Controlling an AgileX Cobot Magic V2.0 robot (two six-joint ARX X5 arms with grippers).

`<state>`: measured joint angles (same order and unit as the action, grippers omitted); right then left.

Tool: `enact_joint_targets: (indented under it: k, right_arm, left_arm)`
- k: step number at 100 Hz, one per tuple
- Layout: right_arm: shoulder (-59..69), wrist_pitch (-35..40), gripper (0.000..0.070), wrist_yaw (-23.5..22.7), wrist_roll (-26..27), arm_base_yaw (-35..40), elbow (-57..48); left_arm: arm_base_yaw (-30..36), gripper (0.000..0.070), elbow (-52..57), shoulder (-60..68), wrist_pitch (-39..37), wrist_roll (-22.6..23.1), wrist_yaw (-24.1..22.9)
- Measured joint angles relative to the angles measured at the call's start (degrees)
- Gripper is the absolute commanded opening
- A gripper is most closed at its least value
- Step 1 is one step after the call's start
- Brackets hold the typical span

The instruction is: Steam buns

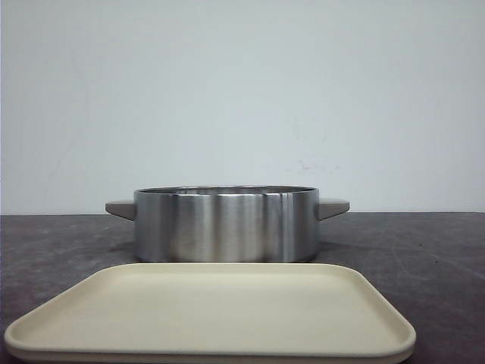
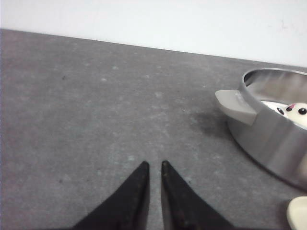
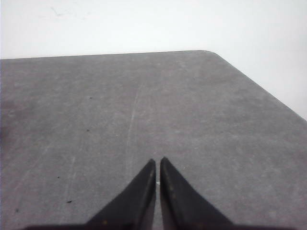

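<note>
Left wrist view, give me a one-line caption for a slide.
Closed left gripper over grey table, beside a steel pot holding a panda-faced bun.

Tray (image 1: 212,315) sits at 6 o'clock on tabletop (image 1: 424,250), nearest the robot. Pot (image 1: 226,224) directly behind it at 12, centred, w/ handles sticking out toward 9 and 3. Buns (image 2: 292,111) lie in pot, only partly seen over the rim. Left hand (image 2: 154,166) is over bare tabletop at approx 9 of pot; right hand (image 3: 158,163) over bare tabletop near a far corner.
</note>
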<state>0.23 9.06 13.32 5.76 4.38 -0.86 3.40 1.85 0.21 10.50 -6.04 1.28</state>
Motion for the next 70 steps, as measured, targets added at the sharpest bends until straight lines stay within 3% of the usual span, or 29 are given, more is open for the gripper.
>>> enact_joint_targets:
  k: [17,70]
  right_arm:
    - [0.0,0.0,0.0007,0.0,0.0,0.0,0.0]
    - [0.0,0.0,0.0007,0.0,0.0,0.0,0.0]
  left_arm:
    - [0.0,0.0,0.0,0.0,0.0,2.3,0.0]
    - [0.0,0.0,0.0,0.0,0.0,2.5,0.0]
